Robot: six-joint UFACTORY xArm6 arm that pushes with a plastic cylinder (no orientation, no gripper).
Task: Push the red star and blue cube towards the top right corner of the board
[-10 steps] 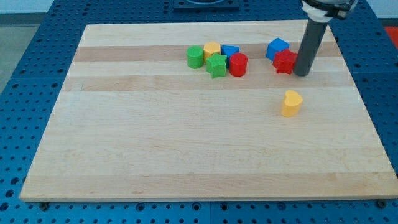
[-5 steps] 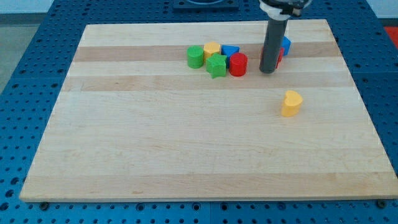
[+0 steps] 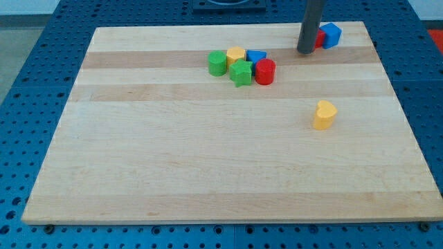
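Note:
The blue cube (image 3: 331, 34) sits near the board's top right corner. The red star (image 3: 319, 39) is just to its left, touching it and mostly hidden behind my rod. My tip (image 3: 305, 51) rests on the board against the red star's left side, at the view's top right.
A cluster lies at the top middle: green cylinder (image 3: 217, 62), yellow block (image 3: 236, 54), blue block (image 3: 256, 57), green star (image 3: 241, 72), red cylinder (image 3: 265, 71). A yellow heart-shaped block (image 3: 324, 114) stands alone at the right. The board's top edge (image 3: 208, 28) is close to the cluster.
My tip went from the red star's right side round to its left, then up and right. The red star and blue cube slid up and right towards the corner.

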